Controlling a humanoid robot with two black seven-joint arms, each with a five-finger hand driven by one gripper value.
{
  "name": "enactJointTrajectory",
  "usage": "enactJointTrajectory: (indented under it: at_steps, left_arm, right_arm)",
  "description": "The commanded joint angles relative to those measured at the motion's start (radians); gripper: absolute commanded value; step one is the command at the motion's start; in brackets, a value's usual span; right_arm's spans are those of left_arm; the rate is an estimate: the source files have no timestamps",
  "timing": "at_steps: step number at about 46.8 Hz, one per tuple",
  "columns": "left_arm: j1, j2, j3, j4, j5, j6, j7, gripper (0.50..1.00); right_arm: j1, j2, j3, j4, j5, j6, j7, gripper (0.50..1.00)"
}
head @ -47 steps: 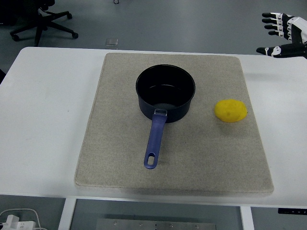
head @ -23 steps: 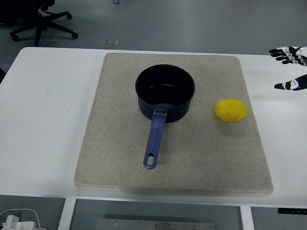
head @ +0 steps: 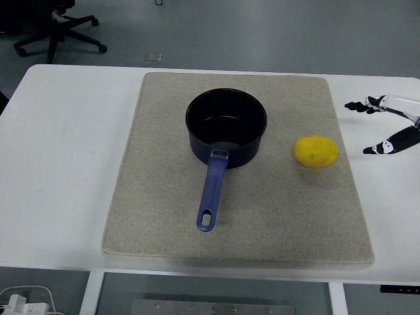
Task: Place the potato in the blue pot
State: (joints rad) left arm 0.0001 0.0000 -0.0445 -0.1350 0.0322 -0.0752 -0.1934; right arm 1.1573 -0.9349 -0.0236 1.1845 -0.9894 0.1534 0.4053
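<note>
Right hand [head: 387, 125], black and white with five fingers: enters at the 3 o'clock edge, above the bare white desk [head: 65, 157]; fingers spread wide with thumb apart below them, holding nothing; near the potato but not touching it.

Yellow, rounded potato [head: 315, 151]: lies on the mat's right part, at 3 o'clock from the pot, apart from it, between pot and hand.

Dark blue metal pot [head: 226, 128] with black inside: stands upright at the mat's upper middle, nothing visible in it; its long blue handle [head: 211, 194], with a hanging hole at the end, points toward 6 o'clock.

Beige rectangular fabric mat [head: 164, 223]: covers the desk's middle and carries pot and potato.

Black office chair base [head: 59, 33] on castors: on the grey floor at 11 o'clock, beyond the desk.
</note>
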Motion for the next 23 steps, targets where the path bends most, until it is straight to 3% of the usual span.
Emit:
enactJointTrajectory:
  at_steps: [1, 15, 23]
  left_arm:
    - [0.0, 0.0, 0.0, 0.0, 0.0, 0.0, 0.0, 0.994]
    - [0.0, 0.0, 0.0, 0.0, 0.0, 0.0, 0.0, 0.994]
    - [0.0, 0.0, 0.0, 0.0, 0.0, 0.0, 0.0, 0.996]
  right_arm:
    - [0.005, 0.008, 0.001, 0.004, 0.0, 0.0, 0.0, 0.928]
    - [0.005, 0.105, -0.013, 0.001, -0.04, -0.006, -0.022, 0.928]
    - [0.005, 0.126, -0.018, -0.003, -0.054, -0.008, -0.022, 0.928]
